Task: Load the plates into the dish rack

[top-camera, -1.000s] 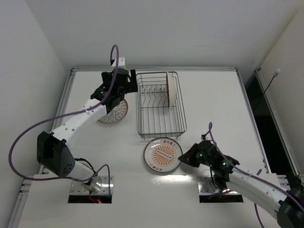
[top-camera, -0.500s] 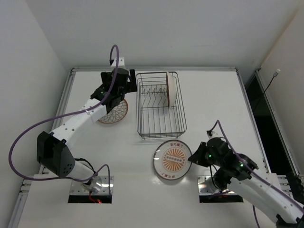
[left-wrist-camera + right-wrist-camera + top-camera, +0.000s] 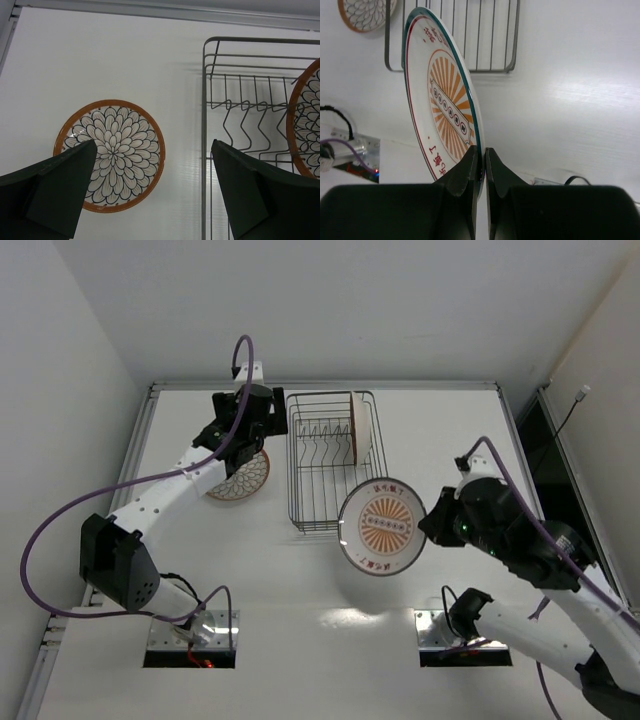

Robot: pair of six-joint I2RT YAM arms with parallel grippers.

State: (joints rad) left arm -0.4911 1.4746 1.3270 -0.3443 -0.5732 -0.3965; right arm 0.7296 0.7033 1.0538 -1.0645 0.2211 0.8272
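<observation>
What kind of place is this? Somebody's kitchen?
Most likely a robot test bench in a lab, not a kitchen: a bare white table boxed in by plain white panels, two robot arms bolted at its near edge, and just a wire dish rack and patterned plates to practise on.

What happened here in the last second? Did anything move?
The right jaws, shut on the sunburst plate by its rim throughout, lifted it off the table and swung it up towards the rack's near right corner. The left jaws stayed open above the petal plate, which lay still. The third plate stayed standing in the rack.
</observation>
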